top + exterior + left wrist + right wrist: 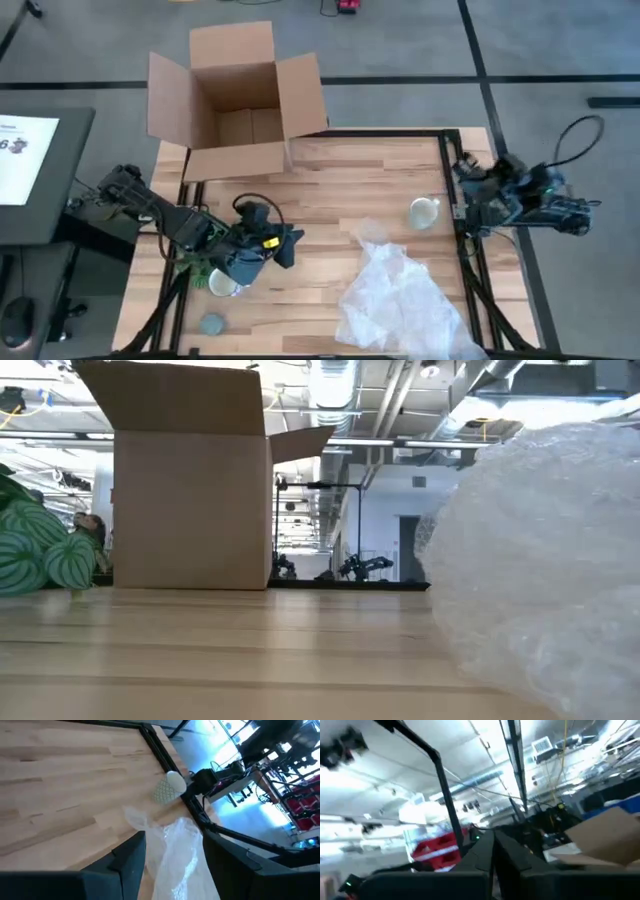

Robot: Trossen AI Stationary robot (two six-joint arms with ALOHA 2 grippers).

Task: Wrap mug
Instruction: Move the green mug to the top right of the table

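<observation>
Crumpled clear bubble wrap (545, 550) fills the near right of the low view; from above it lies on the bench (330, 170) at the near right, spreading toward the middle. Just beyond its far edge, close to the bench's right rim, the mug (424, 212) sits apart from the wrap; the left wrist view shows it (170, 787) beside the black frame rail. An open cardboard box (237, 100) stands at the far left corner. At the left edge, a green patterned bundle (40, 550) lies under the left arm, and a grey-blue disc (211, 324) lies near the front left. The left gripper (172, 857) hovers above the bench left of the wrap, its jaws apart and empty. The right gripper (492, 850) waits off the right edge, tilted upward, its jaws together.
</observation>
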